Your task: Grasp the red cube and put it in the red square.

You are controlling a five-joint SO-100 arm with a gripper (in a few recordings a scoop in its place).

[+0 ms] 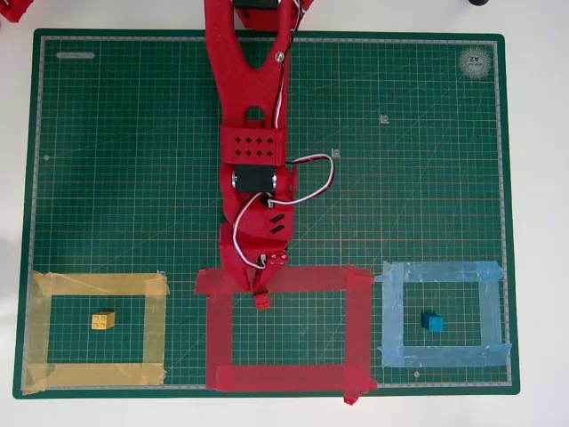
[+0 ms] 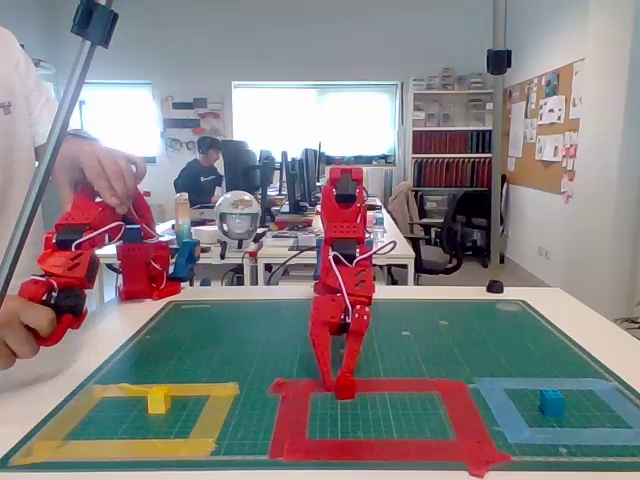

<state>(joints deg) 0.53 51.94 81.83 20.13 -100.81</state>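
1. Your pincer (image 2: 344, 384) is shut empty, its tips against the red cube (image 1: 262, 300), down at the far strip of the red square (image 1: 289, 378).
2. Overhead, the arm hides little of the cube.
3. Whether the cube touches the tape, you can't tell.

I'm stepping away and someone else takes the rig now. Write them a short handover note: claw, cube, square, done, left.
Claw: down at the mat, shut empty, right behind the red cube.
Red cube: lying loose at the top strip of the red square, at its inner edge, left of centre in the overhead view.
Done: cube is at the frame.
Left: push it further over the green inside, lift away.
Yellow cube and blue cube sit in their own frames.
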